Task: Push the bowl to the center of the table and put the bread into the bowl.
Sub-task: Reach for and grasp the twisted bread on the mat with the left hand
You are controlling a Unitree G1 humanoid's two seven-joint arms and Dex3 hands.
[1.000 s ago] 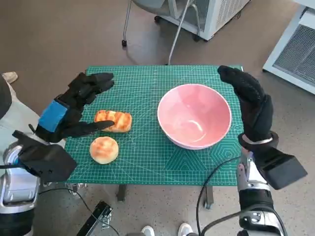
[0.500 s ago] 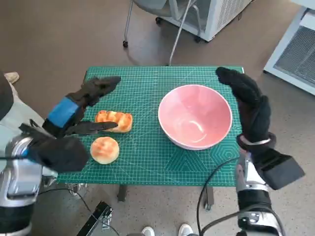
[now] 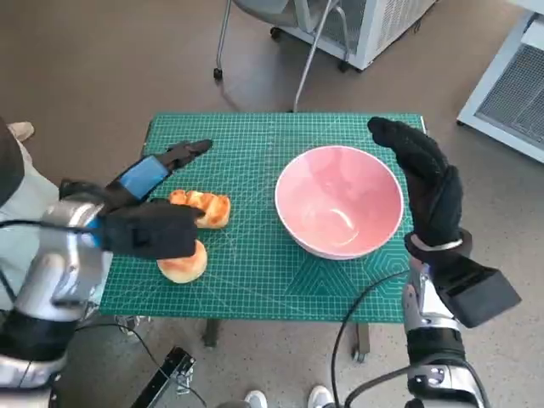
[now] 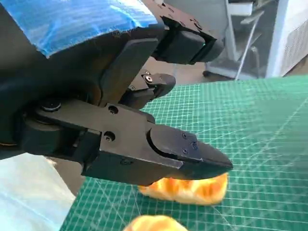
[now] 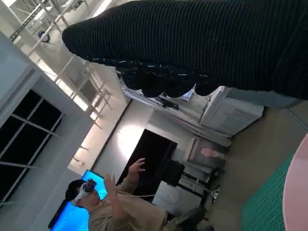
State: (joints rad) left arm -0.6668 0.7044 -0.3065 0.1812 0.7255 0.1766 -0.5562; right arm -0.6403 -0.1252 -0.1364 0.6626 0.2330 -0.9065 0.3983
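A pink bowl (image 3: 338, 201) stands right of the middle of the green mat (image 3: 255, 263); its rim (image 5: 299, 192) shows at the edge of the right wrist view. My right hand (image 3: 425, 183) is open, upright beside the bowl's right rim, apart from it. An elongated toasted bread (image 3: 204, 206) (image 4: 185, 190) lies on the left part of the mat, with a round bun (image 3: 183, 262) (image 4: 154, 224) in front of it. My left hand (image 3: 157, 174) hovers over the elongated bread, fingers apart, holding nothing.
A chair base with castors (image 3: 255, 38) and a white unit (image 3: 374, 25) stand beyond the table's far edge. A white cabinet (image 3: 510, 85) is at the far right. A person (image 5: 120, 202) with raised hands shows in the right wrist view.
My left arm has swung inward, its black wrist mount now overlapping the round bun's edge and the hand turned edge-on above the elongated bread. The right hand has barely shifted.
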